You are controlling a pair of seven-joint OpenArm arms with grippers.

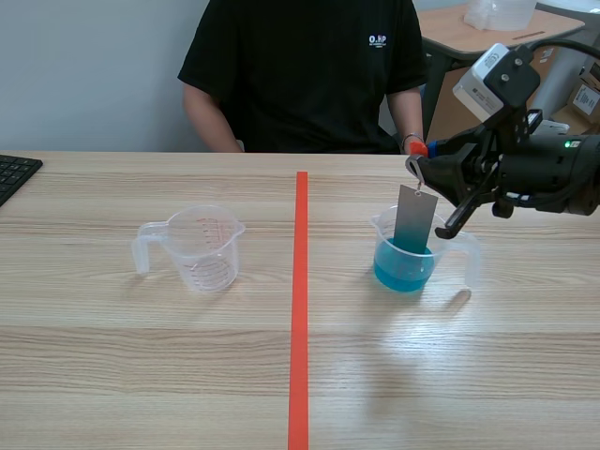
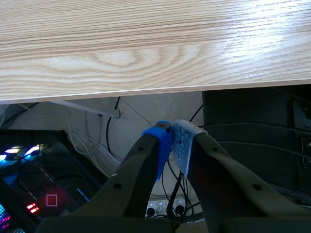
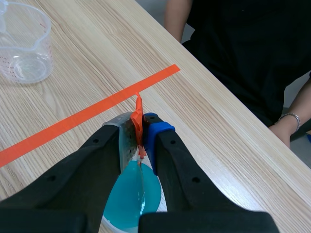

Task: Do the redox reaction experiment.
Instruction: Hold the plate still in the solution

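Note:
A clear measuring cup [image 1: 405, 265] right of the tape line holds blue liquid [image 3: 133, 196]. A grey metal strip [image 1: 413, 217] hangs upright with its lower end in the liquid. My right gripper [image 1: 419, 159] is above the cup, shut on an orange-red tag [image 3: 138, 119] at the strip's top. An empty clear measuring cup [image 1: 204, 248] [image 3: 22, 46] stands on the left half of the table and also shows ahead of the right gripper. My left gripper [image 2: 172, 138] is shut on nothing. It hangs off the table's edge [image 2: 146, 90] and does not show in the scene view.
A person in a black shirt [image 1: 300, 75] sits across the table, one hand [image 3: 286, 131] resting near the far edge. A keyboard corner [image 1: 14, 173] lies at the far left. Cables and a computer case [image 2: 43, 194] are under the table.

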